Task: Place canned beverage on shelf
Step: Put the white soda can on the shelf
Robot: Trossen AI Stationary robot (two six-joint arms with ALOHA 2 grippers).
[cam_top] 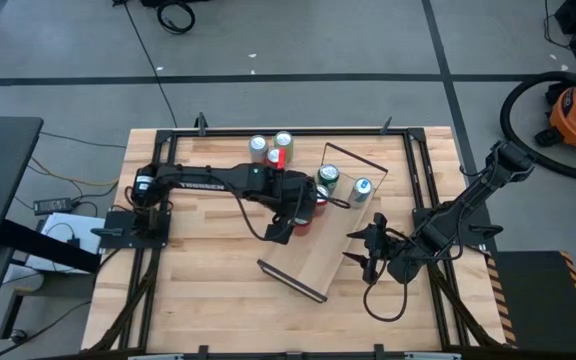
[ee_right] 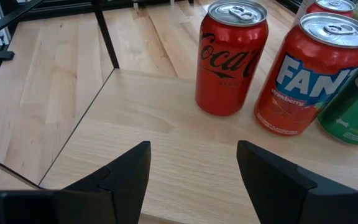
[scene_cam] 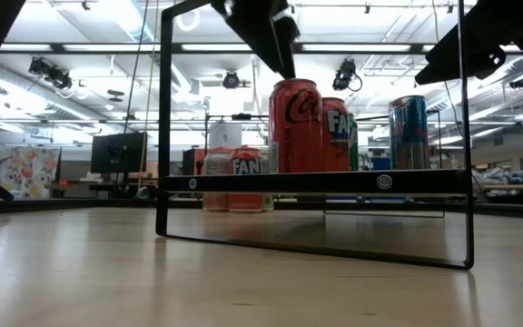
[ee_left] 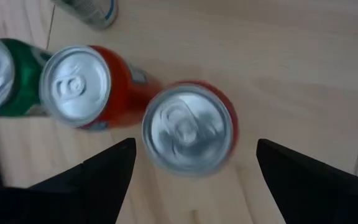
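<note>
1. Hovering directly over the Coca-Cola can (ee_left: pixel 188 129), the left end effector (ee_left: pixel 191 180) has its fingers spread apart, one to each side of the can top, holding nothing.
2. Coca-Cola can stands upright on the shelf (ee_right: pixel 166 149), first in a row with the strawberry Fanta can (ee_right: pixel 312 74) just beside it and a green can (ee_right: pixel 356 106) after that. A blue-and-silver can (cam_top: pixel 361 188) stands farther along the plank.
3. Judgement: this can looks already placed, and the step in hand is clearing away. Best done by lifting straight up, fingers kept wide, so neither one brushes the Coca-Cola can or tips the Fanta can close by.
4. Right end effector (ee_right: pixel 191 180) waits low at the near side of the shelf, fingers apart and empty, pointed at the row. It should hold off until the left arm is clear.
5. Wire frame (scene_cam: pixel 316 136) at the shelf end stands close to the arm's path; avoid sideways motion.
6. Farther back on the table (cam_top: pixel 188 270), off the shelf, a cluster of cans (cam_top: pixel 271 148) remains to be shelved.
</note>
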